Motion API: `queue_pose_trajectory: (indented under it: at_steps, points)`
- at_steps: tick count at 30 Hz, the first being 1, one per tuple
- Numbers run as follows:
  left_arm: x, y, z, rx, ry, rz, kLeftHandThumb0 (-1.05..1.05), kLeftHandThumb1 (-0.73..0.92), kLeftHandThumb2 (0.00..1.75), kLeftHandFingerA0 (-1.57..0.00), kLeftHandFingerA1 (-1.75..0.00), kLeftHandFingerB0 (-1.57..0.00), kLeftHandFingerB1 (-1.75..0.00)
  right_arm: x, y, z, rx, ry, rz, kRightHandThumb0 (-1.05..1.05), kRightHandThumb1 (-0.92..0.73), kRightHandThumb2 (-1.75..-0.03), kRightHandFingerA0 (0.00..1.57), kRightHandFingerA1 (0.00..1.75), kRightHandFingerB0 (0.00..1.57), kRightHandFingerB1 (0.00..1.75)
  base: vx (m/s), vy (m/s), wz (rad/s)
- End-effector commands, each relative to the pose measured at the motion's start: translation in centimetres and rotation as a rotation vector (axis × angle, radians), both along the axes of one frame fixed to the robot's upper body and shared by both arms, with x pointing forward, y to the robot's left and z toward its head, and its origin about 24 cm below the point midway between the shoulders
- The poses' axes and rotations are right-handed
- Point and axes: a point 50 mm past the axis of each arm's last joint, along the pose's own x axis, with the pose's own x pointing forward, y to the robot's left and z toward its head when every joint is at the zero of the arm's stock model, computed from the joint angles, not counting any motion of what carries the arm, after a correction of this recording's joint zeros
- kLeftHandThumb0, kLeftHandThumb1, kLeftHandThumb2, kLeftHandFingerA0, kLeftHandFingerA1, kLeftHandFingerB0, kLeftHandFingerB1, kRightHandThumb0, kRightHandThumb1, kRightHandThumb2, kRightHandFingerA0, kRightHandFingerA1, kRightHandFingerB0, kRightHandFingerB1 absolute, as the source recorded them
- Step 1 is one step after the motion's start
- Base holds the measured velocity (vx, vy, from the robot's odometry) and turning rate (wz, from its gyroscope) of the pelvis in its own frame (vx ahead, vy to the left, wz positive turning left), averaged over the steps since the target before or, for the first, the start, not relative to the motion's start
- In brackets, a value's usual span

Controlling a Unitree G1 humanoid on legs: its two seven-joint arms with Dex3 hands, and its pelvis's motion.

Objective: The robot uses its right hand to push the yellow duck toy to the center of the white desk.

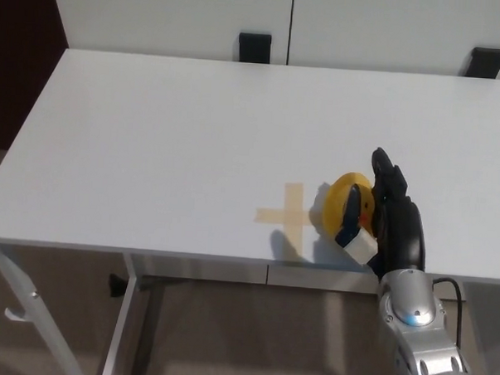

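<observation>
The yellow duck toy (346, 200) stands on the white desk (178, 134) near its front edge, just right of a tan tape cross (291, 212). My right hand (392, 212) comes up from below at the duck's right side and presses against it. Its fingers point away from me, and the dark-tipped thumb (355, 240) lies across the duck's near side. The fingers stay spread and do not close around the toy. My left hand does not show.
Two small black brackets stand at the desk's far edge, before a white wall. The desk's white legs (29, 311) and brown floor show below the front edge.
</observation>
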Motion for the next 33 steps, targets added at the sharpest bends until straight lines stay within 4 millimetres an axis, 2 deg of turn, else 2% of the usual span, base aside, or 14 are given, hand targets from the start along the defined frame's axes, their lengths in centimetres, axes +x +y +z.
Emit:
queue_pose_trajectory:
  at_steps: [1, 2, 8, 9, 15, 16, 18, 19, 23, 24, 25, 27, 28, 33]
  points:
    - [-0.1, 0.3, 0.0, 0.017, 0.016, -0.003, 0.19, -0.39, 1.24, -1.48, -0.86, -1.51, -0.87, -0.8, 0.6, -1.7, 0.008, 0.115, 0.065, -0.80, -0.89, -0.81, 0.00, 0.02, 0.00, 0.03, 0.00, 0.000, 0.00]
    - [-0.1, 0.3, 0.1, 0.014, 0.011, -0.003, 0.14, -0.44, 1.16, -1.55, -0.87, -1.55, -0.87, -0.8, 1.0, -1.6, -0.007, 0.119, 0.088, -1.05, -0.86, -1.15, 0.00, 0.09, 0.00, 0.01, 0.00, 0.000, 0.00]
    - [0.1, 0.1, 0.1, 0.007, 0.005, -0.016, 0.09, -0.33, 0.77, -1.41, -1.24, -1.39, -1.20, -0.6, 2.1, -1.3, -0.059, 0.118, 0.167, -1.02, -0.85, -1.13, 0.00, 0.06, 0.00, 0.00, 0.00, 0.000, 0.00]
    - [0.2, 0.1, 0.1, 0.010, 0.007, -0.020, 0.14, -0.53, 1.19, -1.57, -0.82, -1.49, -0.81, -0.7, 2.2, -1.3, -0.063, 0.118, 0.174, -1.03, -0.85, -1.14, 0.00, 0.08, 0.00, 0.00, 0.00, 0.000, 0.00]
    - [0.1, 0.2, 0.1, 0.007, 0.002, -0.008, 0.10, -0.30, 0.79, -1.43, -1.25, -1.41, -1.22, -0.6, 2.8, -1.1, -0.068, 0.131, 0.221, -0.79, -0.89, -0.75, 0.00, 0.04, 0.00, 0.09, 0.00, 0.000, 0.00]
    - [0.0, 0.2, 0.1, 0.009, 0.002, -0.008, 0.15, -0.59, 1.35, -1.54, -0.94, -1.52, -0.88, -0.7, 3.1, -1.0, -0.061, 0.131, 0.226, -0.80, -0.92, -0.67, 0.00, 0.17, 0.00, 0.12, 0.00, 0.000, 0.00]
    - [0.1, 0.2, 0.1, 0.011, 0.003, -0.010, 0.15, -0.59, 1.35, -1.54, -0.94, -1.52, -0.88, -0.7, 3.2, -1.0, -0.055, 0.131, 0.228, -0.80, -0.92, -0.67, 0.00, 0.17, 0.00, 0.12, 0.00, 0.000, 0.00]
    - [0.1, 0.2, 0.1, 0.011, 0.004, -0.006, 0.10, -0.31, 0.78, -1.41, -1.24, -1.39, -1.21, -0.8, 3.4, -1.0, -0.047, 0.135, 0.226, -0.88, -0.79, -1.15, 0.00, 0.17, 0.00, 0.13, 0.00, 0.000, 0.00]
    - [0.1, 0.2, 0.1, 0.010, 0.006, 0.003, 0.11, -0.30, 0.79, -1.41, -1.24, -1.39, -1.21, -1.0, 3.8, -1.0, -0.037, 0.146, 0.222, -0.89, -0.80, -1.15, 0.00, 0.16, 0.00, 0.12, 0.00, 0.000, 0.00]
    - [0.0, 0.2, 0.1, 0.008, 0.006, 0.003, 0.10, -0.28, 0.80, -1.40, -1.24, -1.39, -1.21, -1.0, 3.8, -1.1, -0.031, 0.147, 0.220, -0.74, -0.87, -0.82, 0.00, 0.15, 0.00, 0.05, 0.00, 0.000, 0.00]
    - [0.0, 0.1, 0.0, 0.006, 0.006, 0.003, 0.10, -0.31, 0.78, -1.40, -1.24, -1.38, -1.20, -1.1, 3.9, -1.1, -0.023, 0.144, 0.220, -0.86, -0.77, -1.16, 0.00, 0.20, 0.00, 0.16, 0.00, 0.000, 0.00]
    - [-0.1, 0.1, 0.0, 0.005, 0.005, 0.003, 0.10, -0.31, 0.78, -1.40, -1.24, -1.38, -1.20, -1.2, 4.0, -1.1, -0.014, 0.141, 0.221, -0.86, -0.77, -1.16, 0.00, 0.20, 0.00, 0.16, 0.00, 0.000, 0.00]
    - [-0.1, 0.1, 0.0, 0.006, 0.006, 0.002, 0.19, -0.48, 1.29, -1.52, -0.86, -1.53, -0.83, -1.2, 4.0, -1.1, -0.009, 0.141, 0.222, -0.85, -0.72, -1.00, 0.00, 0.11, 0.00, 0.04, 0.00, 0.000, 0.00]
    - [0.0, 0.1, 0.0, 0.008, 0.009, -0.001, 0.19, -0.47, 1.25, -1.53, -0.84, -1.57, -0.83, -1.2, 4.0, -1.1, 0.000, 0.144, 0.221, -0.87, -0.78, -1.16, 0.00, 0.19, 0.00, 0.16, 0.00, 0.000, 0.00]
